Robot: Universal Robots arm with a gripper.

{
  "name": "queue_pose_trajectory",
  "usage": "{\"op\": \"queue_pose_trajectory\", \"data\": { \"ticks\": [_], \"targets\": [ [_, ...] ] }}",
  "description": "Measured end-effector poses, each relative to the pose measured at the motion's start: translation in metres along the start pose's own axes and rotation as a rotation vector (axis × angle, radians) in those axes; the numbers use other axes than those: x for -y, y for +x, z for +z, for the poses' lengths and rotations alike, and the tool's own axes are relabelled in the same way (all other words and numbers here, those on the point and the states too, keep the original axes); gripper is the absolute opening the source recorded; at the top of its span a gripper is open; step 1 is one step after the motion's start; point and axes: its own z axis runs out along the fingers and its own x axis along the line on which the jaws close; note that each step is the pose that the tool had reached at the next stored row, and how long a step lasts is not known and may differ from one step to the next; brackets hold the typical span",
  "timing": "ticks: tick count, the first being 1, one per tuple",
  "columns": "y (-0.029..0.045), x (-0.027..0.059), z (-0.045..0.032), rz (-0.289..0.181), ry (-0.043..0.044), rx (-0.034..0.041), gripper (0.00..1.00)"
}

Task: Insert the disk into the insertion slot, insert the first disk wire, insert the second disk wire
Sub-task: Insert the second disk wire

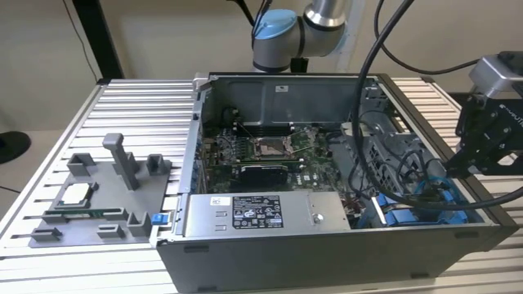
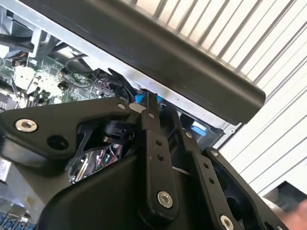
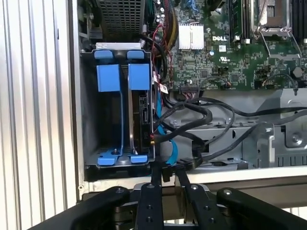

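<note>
I judge the silver-grey, blue-framed hard drive [image 3: 141, 109] seated in the grey cage's blue-railed bay [image 3: 120, 46], wires [image 3: 170, 148] pending. My jaws: almost closed; holding what, I cannot tell.

Counter [image 1: 139, 116]: slatted aluminium surface; carries the case and a fixture plate.
Computer case [image 1: 327, 257]: dark grey tower lying on its side, side panel off, interior exposed.
Motherboard [image 1: 304, 177]: green board on the case floor, with a metal-framed processor socket [image 1: 270, 146] near its middle.
Heatsink [image 3: 191, 36]: small, silver, finned; mounted on the board.
Power supply [image 1: 261, 214]: boxy, grey, white sticker on top; set along the case's near wall in the exterior view.
Red and yellow wires [image 3: 163, 26]: bundled just beside the heatsink.
Fixture plate [image 1: 98, 202]: grey, on the counter at the exterior view's left of the case, with upright posts [image 1: 122, 162] and small holders.
Blue tab [image 1: 158, 218]: between plate and case.
</note>
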Motion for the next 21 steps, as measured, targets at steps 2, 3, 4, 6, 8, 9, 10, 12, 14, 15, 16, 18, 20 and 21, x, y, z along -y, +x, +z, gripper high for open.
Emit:
{"op": "queue_pose_trajectory", "data": {
  "ticks": [2, 3, 4, 6, 8, 9, 10, 12, 14, 15, 16, 18, 20, 21],
  "targets": [
    [0.0003, -0.0005, 0.0015, 0.002, 0.0, 0.006, 1.0],
    [0.0004, -0.0012, 0.0017, 0.006, 0.0002, 0.0101, 1.0],
    [0.0004, -0.0019, 0.0018, 0.01, 0.0005, 0.0143, 0.0],
    [0.0005, -0.0032, 0.002, 0.017, 0.0012, 0.0195, 0.0],
    [0.0003, -0.0037, 0.0002, 0.023, 0.0016, 0.0245, 0.0],
    [0.0, -0.0039, -0.0034, 0.026, 0.0019, 0.0256, 0.0],
    [-0.0004, -0.0044, -0.0072, 0.028, 0.0021, 0.0269, 0.0],
    [-0.0009, -0.0066, -0.0135, 0.032, 0.0022, 0.0321, 0.0],
    [-0.0012, -0.0095, -0.0166, 0.036, 0.0026, 0.0346, 0.0],
    [-0.0013, -0.011, -0.0181, 0.038, 0.0029, 0.0354, 0.0],
    [-0.0014, -0.0125, -0.0196, 0.041, 0.0031, 0.0366, 0.0],
    [-0.0015, -0.0158, -0.0226, 0.045, 0.0036, 0.039, 0.0],
    [-0.0015, -0.0194, -0.0235, 0.049, 0.0041, 0.0399, 0.0],
    [-0.0014, -0.0215, -0.024, 0.051, 0.0044, 0.0398, 0.0]
  ]
}}
